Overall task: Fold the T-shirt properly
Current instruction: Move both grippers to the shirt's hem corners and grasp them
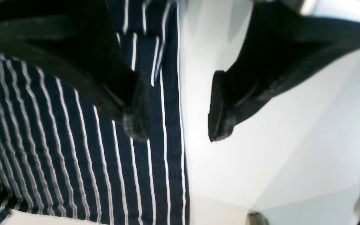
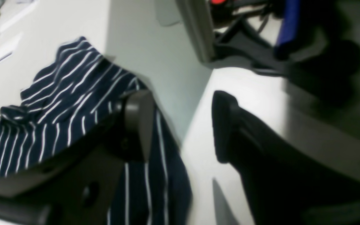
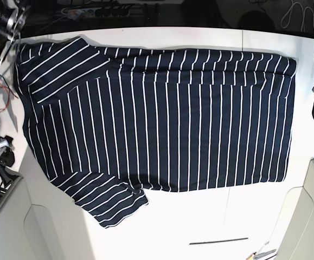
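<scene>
both my left gripper [image 1: 180, 107] and right gripper [image 2: 183, 125] gape empty — dark navy white-striped fabric t-shirt [image 3: 162, 122] beneath one finger of each.

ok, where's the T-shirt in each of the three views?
Left wrist: T-shirt fills the left half, its straight edge running down the middle.
Right wrist: bunched at left, a strip hanging down centre.
Base: spread flat across the middle.
Shared landmark: the white table, beside the fabric in every view.
</scene>
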Robot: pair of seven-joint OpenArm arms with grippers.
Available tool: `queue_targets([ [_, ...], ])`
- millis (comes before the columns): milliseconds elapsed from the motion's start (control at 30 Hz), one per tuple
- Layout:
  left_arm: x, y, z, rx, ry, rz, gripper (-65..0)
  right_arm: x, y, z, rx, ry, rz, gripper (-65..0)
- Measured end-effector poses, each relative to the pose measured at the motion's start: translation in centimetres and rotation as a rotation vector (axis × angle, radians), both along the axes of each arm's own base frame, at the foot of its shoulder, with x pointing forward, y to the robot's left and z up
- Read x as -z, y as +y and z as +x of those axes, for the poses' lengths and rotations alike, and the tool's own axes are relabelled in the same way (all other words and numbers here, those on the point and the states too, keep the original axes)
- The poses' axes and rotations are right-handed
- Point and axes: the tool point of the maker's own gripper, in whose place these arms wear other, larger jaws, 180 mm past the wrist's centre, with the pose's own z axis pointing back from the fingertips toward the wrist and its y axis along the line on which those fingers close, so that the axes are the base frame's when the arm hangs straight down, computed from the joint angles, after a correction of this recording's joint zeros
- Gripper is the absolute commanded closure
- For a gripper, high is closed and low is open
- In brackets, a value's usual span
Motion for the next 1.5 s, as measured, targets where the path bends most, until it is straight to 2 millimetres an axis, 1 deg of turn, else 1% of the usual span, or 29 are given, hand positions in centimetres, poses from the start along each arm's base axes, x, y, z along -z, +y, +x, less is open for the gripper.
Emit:
queue_targets([
  [67, 0.7, -0.1, 1.3, 0.010, 0.009, -0.001, -34.1, 0.6, 0.8, 1.7, -0.009, -0.001, 0.009, -30.2],
  [133, 1.4, -0.1, 2.6, 0.019, 0.022, -0.012, -35.8, 1.2, 1.4, 3.0, -0.022, 0.001, 0.000, -30.2],
  [233, 2.6, 0.1, 4.5, 0.015, 0.048, -0.034, -37.7, 2.7, 1.5, 3.9, -0.008, 0.031, -0.006, -30.2],
  [300, 3.5, 0.6, 5.8, 0.002, 0.067, -0.035, -37.8, 3.4, 1.5, 4.2, 0.007, 0.037, 0.003, -30.7],
  [467, 4.7, 1.3, 9.3, -0.024, 0.080, -0.076, -37.8, 5.3, 1.7, 4.0, 0.027, 0.075, 0.044, -37.7],
  [600, 6.4, 2.2, 11.6, -0.099, 0.104, -0.096, -37.8, 6.6, 2.0, 3.4, 0.026, 0.113, 0.051, -37.8],
  [733, 8.1, 2.3, 12.7, -0.126, 0.149, -0.101, -37.9, 6.8, 1.9, 3.3, 0.029, 0.118, 0.054, -37.8],
  [933, 9.0, 2.2, 14.3, -0.171, 0.171, -0.148, -37.9, 6.9, 2.1, 3.3, 0.029, 0.118, 0.058, -37.8],
  [1000, 9.5, 1.9, 14.5, -0.180, 0.175, -0.161, -37.9, 6.9, 2.7, 3.5, 0.025, 0.112, 0.066, -37.8],
  [1133, 9.7, 1.1, 15.3, -0.188, 0.171, -0.197, -37.9, 7.1, 4.4, 3.9, 0.011, 0.097, 0.093, -37.8],
  [1367, 10.6, -1.4, 16.0, -0.169, 0.159, -0.239, -37.9, 7.3, 6.8, 4.6, -0.008, 0.081, 0.132, -37.8],
  [1500, 10.7, -1.9, 16.2, -0.164, 0.155, -0.244, -37.9, 7.4, 8.2, 4.7, -0.031, 0.074, 0.149, -37.8],
])
